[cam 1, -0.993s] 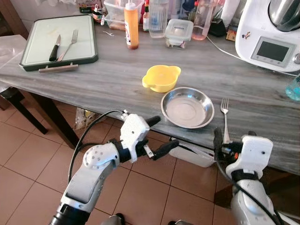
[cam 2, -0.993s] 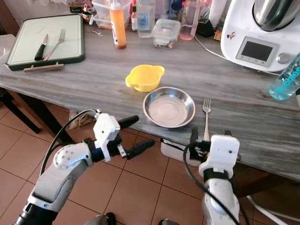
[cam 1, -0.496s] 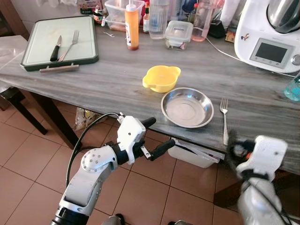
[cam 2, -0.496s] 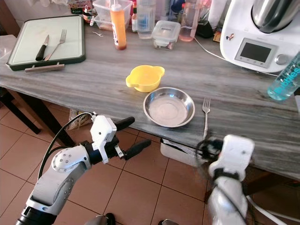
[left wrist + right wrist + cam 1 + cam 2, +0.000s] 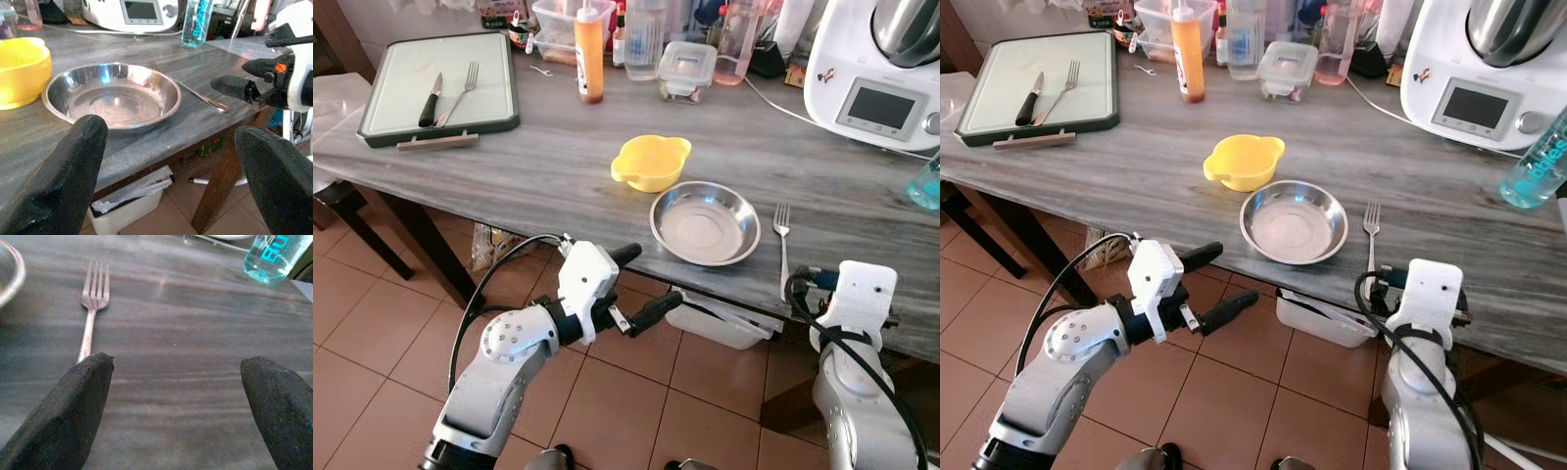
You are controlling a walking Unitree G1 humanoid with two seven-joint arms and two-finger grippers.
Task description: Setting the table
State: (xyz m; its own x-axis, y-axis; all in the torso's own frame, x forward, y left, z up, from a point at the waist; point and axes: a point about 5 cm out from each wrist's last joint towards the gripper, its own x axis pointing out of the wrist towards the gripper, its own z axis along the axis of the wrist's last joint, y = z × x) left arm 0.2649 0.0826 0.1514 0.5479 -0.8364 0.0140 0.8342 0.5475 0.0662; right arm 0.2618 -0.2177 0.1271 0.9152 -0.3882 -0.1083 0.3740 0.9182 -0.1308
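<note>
A steel plate (image 5: 705, 223) sits near the front edge of the grey bench (image 5: 558, 166), with a fork (image 5: 781, 245) lying just beside it at 3 o'clock, tines pointing away from the robot. A yellow bowl (image 5: 650, 163) rests close to the plate at 10 o'clock. At the bench's far left corner, a green tray (image 5: 386, 127) carries a knife (image 5: 429, 98) and a second fork (image 5: 462, 88). The left gripper (image 5: 636, 284) hovers just in front of the bench's front edge, at 7 o'clock from the plate, fingers spread apart and empty. The right gripper (image 5: 176, 406) hovers at the bench edge just right of the fork handle, fingers wide apart, holding nothing.
</note>
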